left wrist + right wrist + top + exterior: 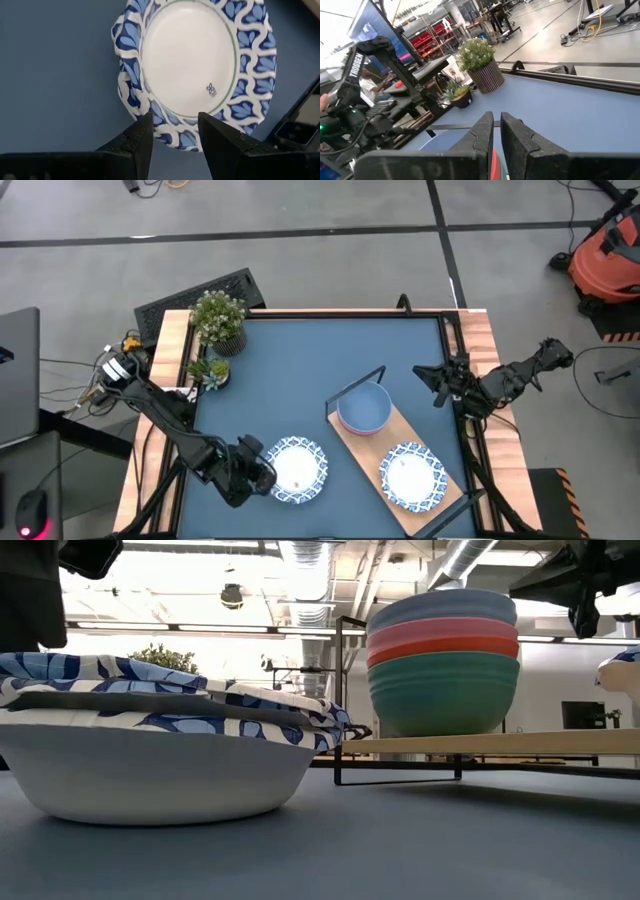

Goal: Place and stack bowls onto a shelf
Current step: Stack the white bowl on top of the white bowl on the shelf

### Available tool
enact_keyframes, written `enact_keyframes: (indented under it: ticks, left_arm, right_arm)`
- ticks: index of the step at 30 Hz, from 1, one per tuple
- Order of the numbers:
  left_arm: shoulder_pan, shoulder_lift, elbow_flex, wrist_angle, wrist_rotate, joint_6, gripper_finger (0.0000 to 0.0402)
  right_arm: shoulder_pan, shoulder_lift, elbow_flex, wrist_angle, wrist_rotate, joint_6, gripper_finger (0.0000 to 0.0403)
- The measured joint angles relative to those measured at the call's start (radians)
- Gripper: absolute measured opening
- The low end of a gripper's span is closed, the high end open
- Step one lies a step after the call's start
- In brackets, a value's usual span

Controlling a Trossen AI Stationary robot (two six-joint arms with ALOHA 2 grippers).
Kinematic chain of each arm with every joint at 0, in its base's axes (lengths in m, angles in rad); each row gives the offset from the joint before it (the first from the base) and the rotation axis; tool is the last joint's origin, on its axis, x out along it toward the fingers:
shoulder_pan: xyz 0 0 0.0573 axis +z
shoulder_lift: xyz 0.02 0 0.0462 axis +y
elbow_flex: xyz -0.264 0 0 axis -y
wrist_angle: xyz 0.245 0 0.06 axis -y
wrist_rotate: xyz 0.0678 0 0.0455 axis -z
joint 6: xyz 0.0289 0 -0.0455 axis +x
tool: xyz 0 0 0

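Broadly, the blue tabletop (300, 370) carries everything, with the light-wood shelf (375, 445) lying slantwise on it, ahead of the left gripper (268, 473) and just inward of the right gripper (432, 385). On the shelf's wire-framed end sits a stack of bowls (442, 660), pale blue on top, then pink, red and green; the right gripper hangs beside this stack with its fingers (517, 137) nearly pressed together, holding nothing that shows. At the shelf's other end rests a patterned bowl (412, 475). A second patterned bowl (192, 67) lies on the tabletop directly at the left gripper's fingertips; those fingers (142, 140) stand parted over the near rim, one on each side of a stretch of it, though whether they actually pinch it cannot be told. Farthest from the right gripper stand the larger potted plant (220, 320) and the smaller potted plant (210, 372).
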Motion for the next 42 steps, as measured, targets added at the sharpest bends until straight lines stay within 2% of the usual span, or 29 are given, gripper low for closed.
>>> enact_keyframes:
  ticks: [9, 15, 27, 42]
  left_arm:
    - [0.008, 0.0, 0.0, -0.042, -0.028, -0.002, 0.0139]
    - [0.038, 0.0, 0.0, -0.088, -0.007, -0.028, 0.0139]
    - [0.128, 0.0, 0.0, -0.122, 0.034, 0.108, 0.0139]
    - [0.157, 0.0, 0.0, -0.113, -0.006, 0.139, 0.0139]
  right_arm:
    - [0.0, 0.0, 0.0, 0.0, 0.004, 0.0, 0.0063]
    - [0.0, 0.0, 0.0, 0.0, 0.006, 0.0, 0.0063]
    - [0.0, 0.002, 0.0, -0.002, 0.007, 0.0, 0.0063]
    - [0.0, 0.002, 0.0, -0.03, 0.007, 0.024, 0.0063]
